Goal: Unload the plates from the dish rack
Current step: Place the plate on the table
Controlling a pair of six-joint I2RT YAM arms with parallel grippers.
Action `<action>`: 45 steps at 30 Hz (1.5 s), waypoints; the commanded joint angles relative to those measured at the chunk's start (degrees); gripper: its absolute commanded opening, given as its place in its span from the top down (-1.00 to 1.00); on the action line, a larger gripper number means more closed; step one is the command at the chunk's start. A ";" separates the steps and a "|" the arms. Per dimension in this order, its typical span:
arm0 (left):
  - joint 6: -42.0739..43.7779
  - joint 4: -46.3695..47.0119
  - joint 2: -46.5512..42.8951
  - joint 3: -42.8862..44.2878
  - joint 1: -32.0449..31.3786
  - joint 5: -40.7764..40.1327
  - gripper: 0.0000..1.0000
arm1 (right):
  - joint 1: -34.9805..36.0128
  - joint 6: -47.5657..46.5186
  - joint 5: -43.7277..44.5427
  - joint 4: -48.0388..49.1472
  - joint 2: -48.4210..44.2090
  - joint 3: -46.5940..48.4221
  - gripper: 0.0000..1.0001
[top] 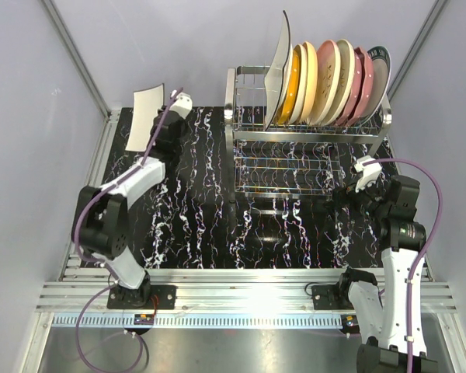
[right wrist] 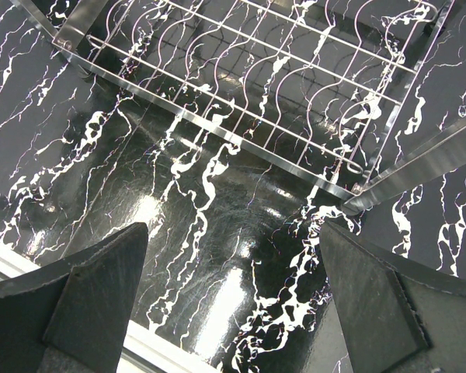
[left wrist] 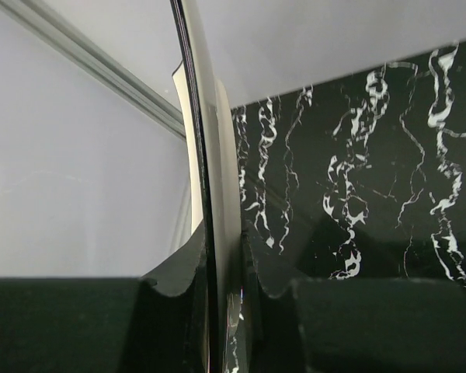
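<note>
Left gripper (left wrist: 221,268) pinches only the rim of a white square plate (top: 145,116), on edge above the worktop's (top: 194,225) far left corner; right gripper (right wrist: 233,233) gapes empty beside the dish rack (top: 307,136) of other plates (top: 330,81); so slim a grip could let it slip and crack.

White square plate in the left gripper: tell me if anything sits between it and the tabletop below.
Nothing visible does. The left gripper holds the white square plate on edge near the far-left corner, with only bare black marbled tabletop showing around it.
</note>
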 commanded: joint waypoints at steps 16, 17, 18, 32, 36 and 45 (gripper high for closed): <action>16.44 29.28 26.49 13.85 3.17 -6.94 1.00 | -0.28 -0.76 -1.03 0.62 1.14 0.40 -0.99; 16.61 28.93 27.29 14.47 3.26 -6.94 1.00 | -0.27 -0.85 -1.03 0.62 1.32 0.48 -0.99; 16.79 28.66 29.03 15.17 3.43 -6.76 1.00 | -0.27 -0.94 -1.03 0.62 1.41 0.40 -0.99; 17.05 25.85 37.13 19.40 4.57 -6.59 0.58 | -0.36 -1.11 -0.77 0.36 2.29 0.75 -1.00; 15.91 24.27 37.93 19.40 4.58 -6.76 0.30 | -0.36 -1.12 -0.86 0.44 2.29 0.75 -0.99; 13.45 21.37 38.37 20.01 4.05 -7.90 -0.09 | -0.36 -1.12 -0.94 0.36 2.02 0.66 -1.00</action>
